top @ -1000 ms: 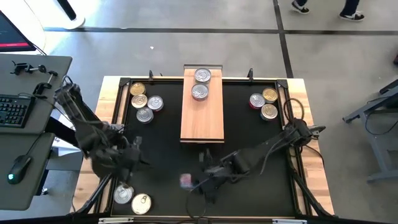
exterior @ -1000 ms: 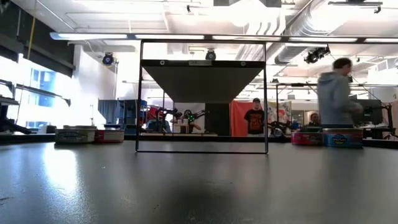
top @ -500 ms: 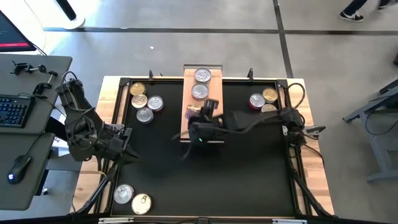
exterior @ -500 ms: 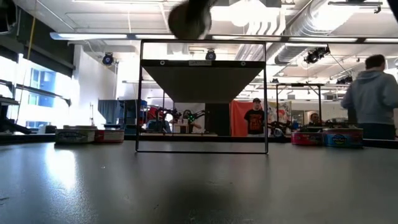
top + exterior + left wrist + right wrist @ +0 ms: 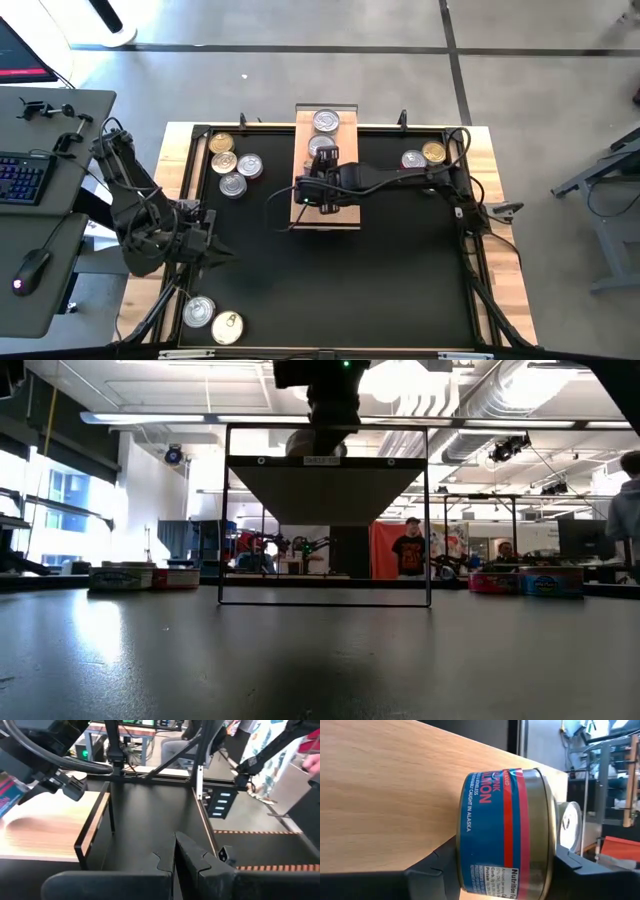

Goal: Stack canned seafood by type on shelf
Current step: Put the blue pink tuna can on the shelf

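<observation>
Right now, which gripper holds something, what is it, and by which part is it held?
The right gripper holds a blue-and-red salmon can by its curved side wall, over the shelf.

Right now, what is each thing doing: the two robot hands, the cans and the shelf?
Right hand: shut on a blue and red can, over the shelf.
Left hand: shut, empty, at the table's left side.
Shelf: two cans on its far end.
Other cans: sitting loose on the black mat.

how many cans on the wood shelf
2 round silver-lidded tins at the light-wood plank shelf's far end; the right gripper holds a third over it, maybe hiding more.
</observation>
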